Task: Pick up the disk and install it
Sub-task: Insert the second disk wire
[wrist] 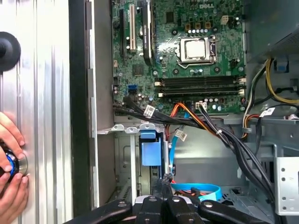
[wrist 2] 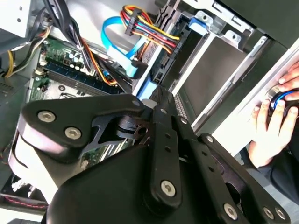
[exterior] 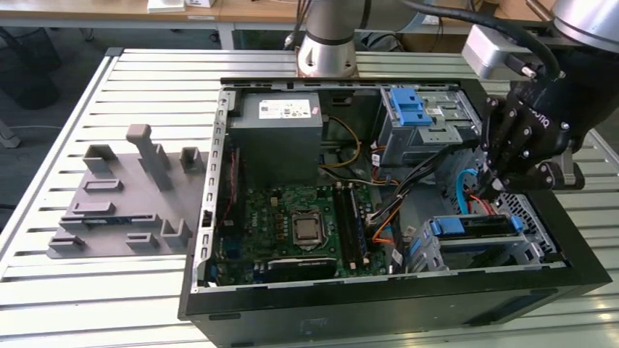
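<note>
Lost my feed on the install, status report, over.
End effector low inside the PC case, at the drive bay. Disk sits in the lower cage. Cable bundle crosses close by; a person's hand on a knob outside the case.

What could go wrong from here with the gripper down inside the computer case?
The gripper sits right by the blue ribbon cable and the wire bundle, so a move may snag them. A person's hand is on the table beside the case; an arm swing might reach it.
</note>
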`<move>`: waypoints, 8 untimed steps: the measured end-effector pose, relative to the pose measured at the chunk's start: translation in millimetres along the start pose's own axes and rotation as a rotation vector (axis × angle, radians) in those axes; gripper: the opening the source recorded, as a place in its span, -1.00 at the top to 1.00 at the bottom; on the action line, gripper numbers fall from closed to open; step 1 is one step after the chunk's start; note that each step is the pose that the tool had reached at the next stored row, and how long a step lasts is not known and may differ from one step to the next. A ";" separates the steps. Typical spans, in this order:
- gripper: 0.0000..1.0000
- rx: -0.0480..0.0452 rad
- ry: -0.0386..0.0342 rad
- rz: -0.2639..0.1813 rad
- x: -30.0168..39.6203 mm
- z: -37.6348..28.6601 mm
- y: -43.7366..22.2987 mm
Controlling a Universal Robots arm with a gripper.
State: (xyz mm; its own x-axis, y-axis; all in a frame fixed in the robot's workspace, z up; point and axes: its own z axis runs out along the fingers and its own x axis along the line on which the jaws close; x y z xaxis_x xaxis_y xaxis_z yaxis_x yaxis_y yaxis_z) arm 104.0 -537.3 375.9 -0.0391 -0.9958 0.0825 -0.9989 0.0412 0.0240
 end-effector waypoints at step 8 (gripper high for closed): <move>0.79 0.0000 0.0006 0.000 -12.1 -8.6 0.7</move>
State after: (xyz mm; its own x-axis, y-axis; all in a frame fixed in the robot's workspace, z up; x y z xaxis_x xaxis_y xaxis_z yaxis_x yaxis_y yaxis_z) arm 104.0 -524.5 383.4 -0.0391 -0.9958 0.0830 -0.9989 0.0413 0.0240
